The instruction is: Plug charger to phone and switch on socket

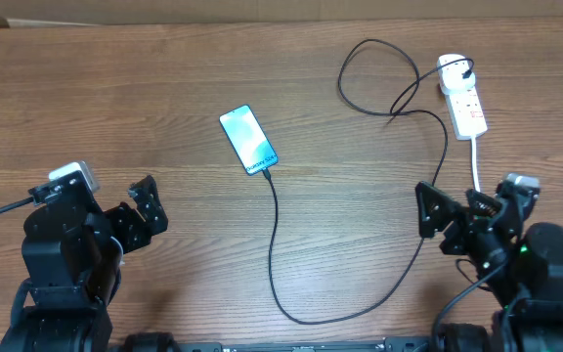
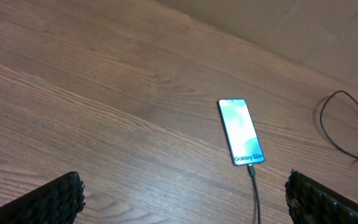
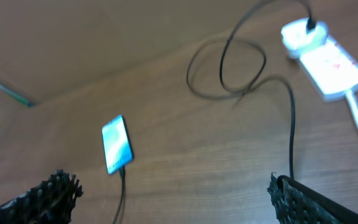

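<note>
The phone (image 1: 247, 139) lies flat mid-table, screen lit light blue, and also shows in the left wrist view (image 2: 240, 131) and the right wrist view (image 3: 117, 143). The charger's black cable (image 1: 274, 244) has its connector tip at the phone's near end, loops round the front and runs to a white plug (image 1: 452, 70) in the white socket block (image 1: 467, 108). The socket also shows in the right wrist view (image 3: 330, 62). My left gripper (image 1: 148, 213) is open and empty at the front left. My right gripper (image 1: 436, 220) is open and empty at the front right, below the socket.
The socket's thick white cord (image 1: 477, 161) runs down toward my right arm. The black cable makes a loose loop (image 1: 379, 78) left of the socket. The table's far edge is at the top of the overhead view.
</note>
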Motion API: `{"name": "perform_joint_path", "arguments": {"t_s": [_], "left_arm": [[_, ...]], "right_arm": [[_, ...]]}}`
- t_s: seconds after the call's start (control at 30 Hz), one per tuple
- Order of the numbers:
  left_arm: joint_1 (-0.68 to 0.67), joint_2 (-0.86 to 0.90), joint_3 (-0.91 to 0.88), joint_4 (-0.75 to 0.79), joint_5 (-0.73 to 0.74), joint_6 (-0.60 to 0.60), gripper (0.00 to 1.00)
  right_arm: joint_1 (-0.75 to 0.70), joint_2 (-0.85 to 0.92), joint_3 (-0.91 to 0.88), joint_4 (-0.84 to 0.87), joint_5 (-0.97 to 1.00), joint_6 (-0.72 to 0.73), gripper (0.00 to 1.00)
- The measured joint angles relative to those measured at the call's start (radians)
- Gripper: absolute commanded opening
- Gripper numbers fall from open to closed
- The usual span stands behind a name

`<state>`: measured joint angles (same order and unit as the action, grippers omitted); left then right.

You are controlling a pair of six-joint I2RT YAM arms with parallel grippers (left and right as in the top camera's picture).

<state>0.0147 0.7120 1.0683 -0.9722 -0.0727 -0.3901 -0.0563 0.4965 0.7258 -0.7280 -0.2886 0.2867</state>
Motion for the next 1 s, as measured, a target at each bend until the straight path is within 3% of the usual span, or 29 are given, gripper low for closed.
{"name": "perform_joint_path", "arguments": {"t_s": [0.43,1.0], "left_arm": [[0.0,0.0,0.0,0.0,0.0,0.0,1.0],[0.0,0.0,0.0,0.0,0.0,0.0,1.0]], "right_arm": [[0.018,-0.096,-0.428,0.546,-0.112,-0.003,1.0],[0.018,-0.259,-0.504,0.601,-0.131,-0.054,1.0]]}}
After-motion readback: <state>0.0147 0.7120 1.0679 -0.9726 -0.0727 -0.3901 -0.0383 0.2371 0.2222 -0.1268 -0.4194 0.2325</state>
